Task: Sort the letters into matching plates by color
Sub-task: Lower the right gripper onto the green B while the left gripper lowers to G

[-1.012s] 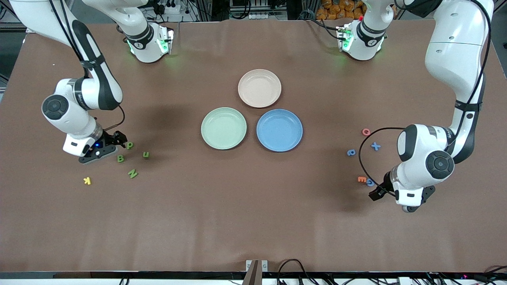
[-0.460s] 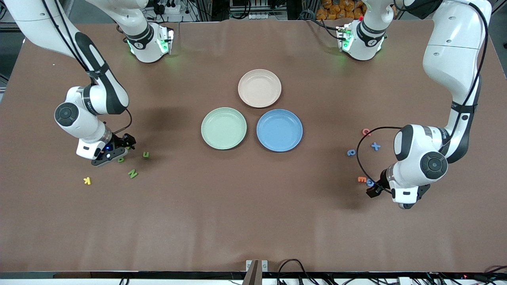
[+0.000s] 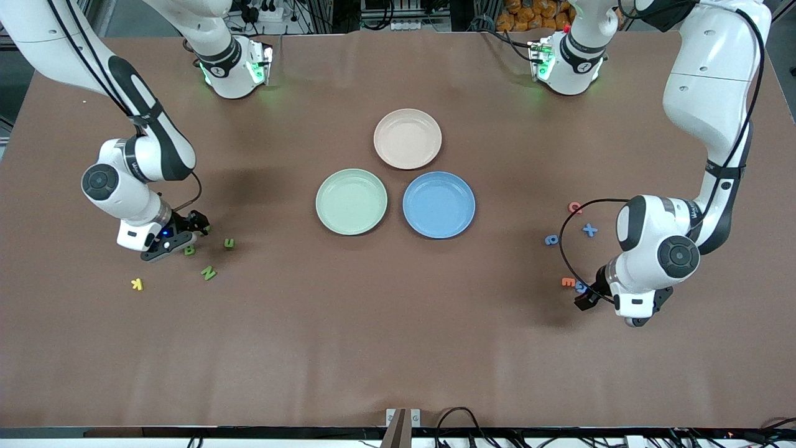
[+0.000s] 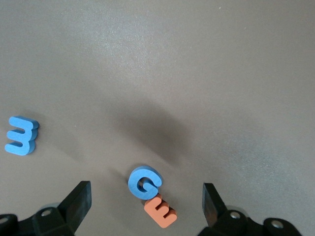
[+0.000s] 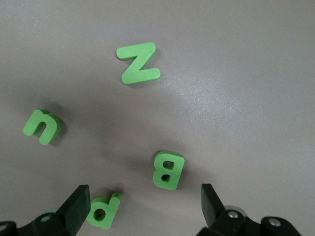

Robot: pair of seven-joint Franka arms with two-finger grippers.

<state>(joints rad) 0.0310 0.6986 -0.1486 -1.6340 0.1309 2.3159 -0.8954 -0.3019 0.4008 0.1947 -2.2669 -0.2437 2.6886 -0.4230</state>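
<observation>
Letters: four green (image 5: 168, 169) (Z, u, B, p) were counted under the spread-open right gripper (image 5: 142, 209); blue G (image 4: 144, 182), touching orange E (image 4: 160, 212), between the open left gripper (image 4: 146, 209) fingers.

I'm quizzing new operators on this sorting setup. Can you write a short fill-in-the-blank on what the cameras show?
1. The right gripper, jaws open, is over the ____ letters.
2. The blue G touches an orange letter ____.
3. The green plate holds ____ letters.
4. The left gripper has its jaws ____.

Missing words: green; E; no; open
</observation>
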